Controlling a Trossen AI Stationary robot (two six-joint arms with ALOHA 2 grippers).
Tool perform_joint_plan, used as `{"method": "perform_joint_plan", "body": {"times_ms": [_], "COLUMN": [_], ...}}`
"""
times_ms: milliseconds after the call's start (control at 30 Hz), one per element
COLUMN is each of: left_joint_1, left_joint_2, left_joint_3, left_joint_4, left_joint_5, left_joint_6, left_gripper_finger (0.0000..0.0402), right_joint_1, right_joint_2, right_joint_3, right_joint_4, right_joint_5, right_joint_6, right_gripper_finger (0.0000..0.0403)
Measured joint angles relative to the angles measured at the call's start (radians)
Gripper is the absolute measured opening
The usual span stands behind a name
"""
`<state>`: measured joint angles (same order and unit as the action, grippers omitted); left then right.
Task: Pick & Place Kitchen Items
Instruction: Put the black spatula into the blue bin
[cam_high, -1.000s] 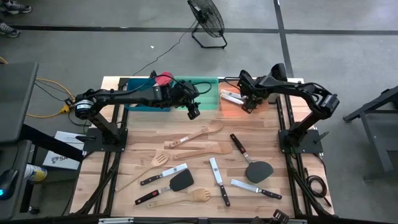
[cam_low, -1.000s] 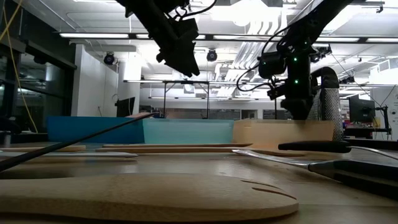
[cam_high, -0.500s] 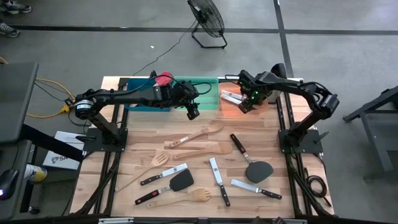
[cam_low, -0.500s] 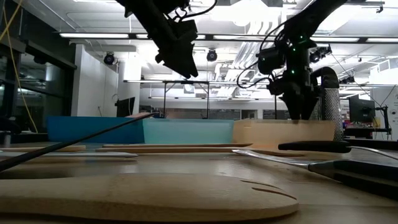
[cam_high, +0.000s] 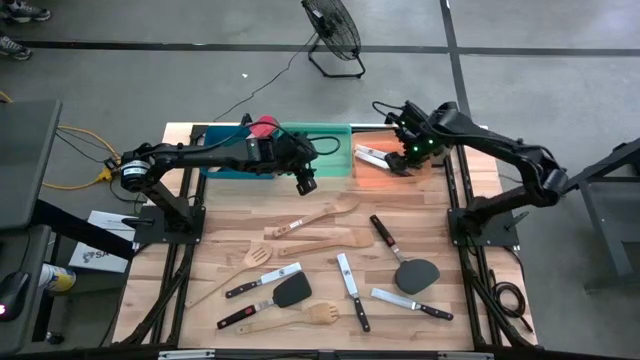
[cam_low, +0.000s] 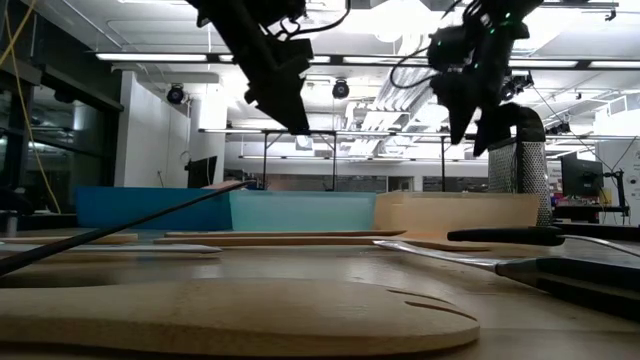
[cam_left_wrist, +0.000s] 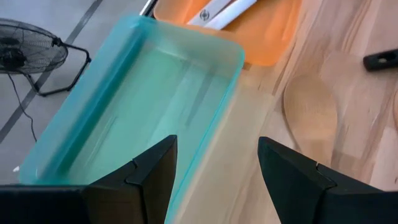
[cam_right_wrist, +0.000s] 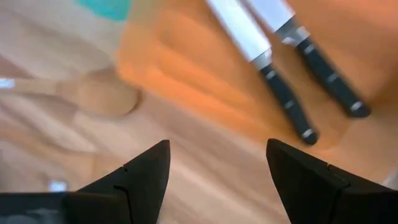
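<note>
Right claw (cam_high: 403, 152) hangs spread and empty above the orange bin (cam_high: 385, 170) at the desk's (cam_high: 460, 250) one o'clock edge, where two black-handled knives (cam_right_wrist: 292, 68) lie side by side. Left claw (cam_high: 308, 180), also spread and empty, hovers near the green bin (cam_left_wrist: 124, 124) at twelve. Wooden spoons (cam_high: 325, 213), turners (cam_high: 415, 270) and more knives (cam_high: 350, 290) lie scattered across the desk's middle, toward six.
</note>
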<state>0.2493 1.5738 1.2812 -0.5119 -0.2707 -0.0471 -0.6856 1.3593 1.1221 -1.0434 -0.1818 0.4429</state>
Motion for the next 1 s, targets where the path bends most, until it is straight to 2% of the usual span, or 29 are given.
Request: {"method": "perform_joint_plan", "body": {"times_ms": [200,533,733,1000], "left_joint_1": [0.000,-0.001,-0.001,-0.001], "left_joint_2": [0.000,0.000,0.000,0.000], "left_joint_3": [0.000,0.000,0.000,0.000], "left_joint_4": [-0.054,-0.131,-0.143,-0.141], "left_joint_5": [0.000,0.028,0.068,0.122], "left_joint_6": [0.002,-0.013,-0.047,-0.064], "left_gripper_finger": [0.0218,0.0218,0.0218,0.0218], "right_joint_1": [0.140,0.495,0.691,0.933], "right_joint_2": [-0.072,-0.059,-0.061,-0.061], "right_joint_3": [0.000,-0.030,-0.118,-0.278], "right_joint_4": [-0.049,-0.080,-0.068,0.090], "right_joint_5": [0.039,0.190,0.215,0.239], "right_joint_6": [0.113,0.382,0.630,0.844], "right_gripper_finger": [0.0259,0.0259,0.0259,0.0259]}}
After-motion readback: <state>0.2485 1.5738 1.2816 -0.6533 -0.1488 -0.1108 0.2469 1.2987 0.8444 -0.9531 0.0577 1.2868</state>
